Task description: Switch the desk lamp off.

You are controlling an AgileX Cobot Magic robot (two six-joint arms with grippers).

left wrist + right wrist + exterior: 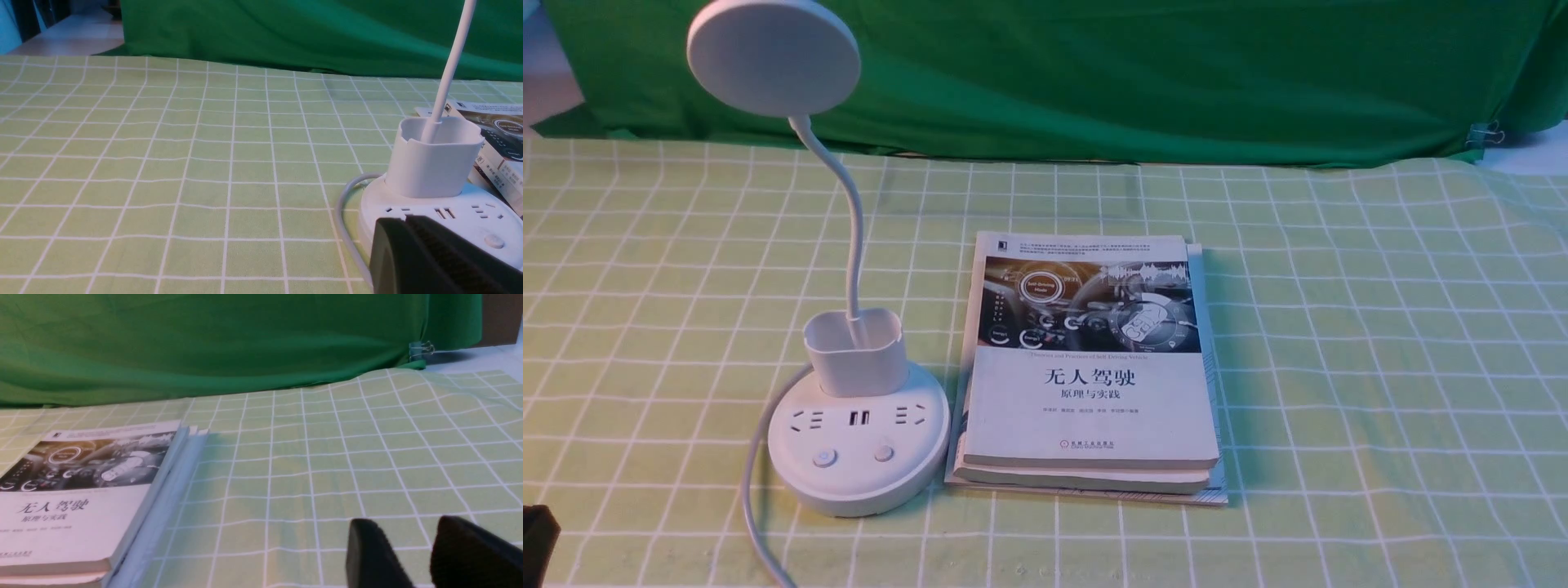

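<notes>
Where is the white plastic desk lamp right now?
In the front view the white plastic desk lamp stands on the robot's left, right beside the stack of books.

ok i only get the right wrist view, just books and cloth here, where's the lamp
Observer: The desk lamp stands on the cloth just left of the books, its round base close beside them.
Operator: which arm is nearer it
Observer: The left one. The left gripper sits low in front of the base in the left wrist view. It is not touching.
Operator: where do i press
Observer: Two round buttons sit side by side on the near part of the base, in front of the sockets.
</notes>
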